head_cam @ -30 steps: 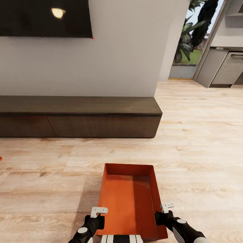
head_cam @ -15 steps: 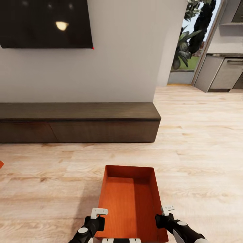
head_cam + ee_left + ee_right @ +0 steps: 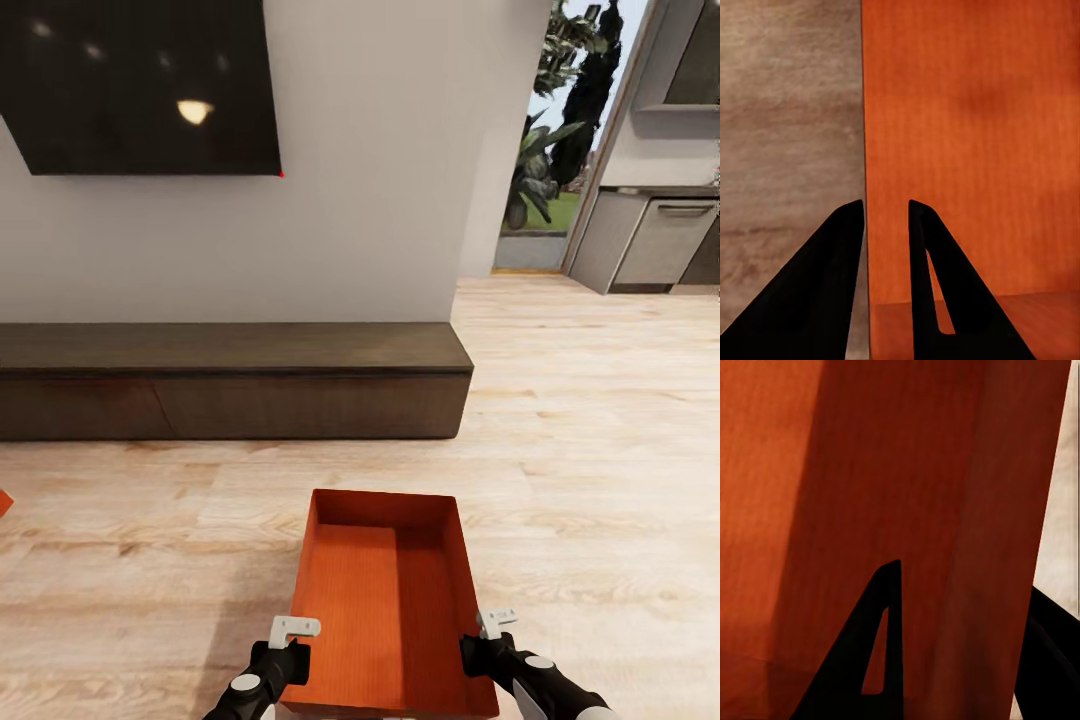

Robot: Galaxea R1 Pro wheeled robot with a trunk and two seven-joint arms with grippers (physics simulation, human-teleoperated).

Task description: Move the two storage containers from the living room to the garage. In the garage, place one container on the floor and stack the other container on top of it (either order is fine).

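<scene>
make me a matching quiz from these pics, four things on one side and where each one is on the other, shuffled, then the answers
Things:
1. storage container
2. black wall TV
3. long dark low cabinet
4. plants

Places:
A. outside, seen through the opening at the far right
B. on the grey wall, upper left
C. between the two grippers, over the wood-plank floor
D. along the foot of the grey wall

Pairs: 1-C, 2-B, 3-D, 4-A
</scene>
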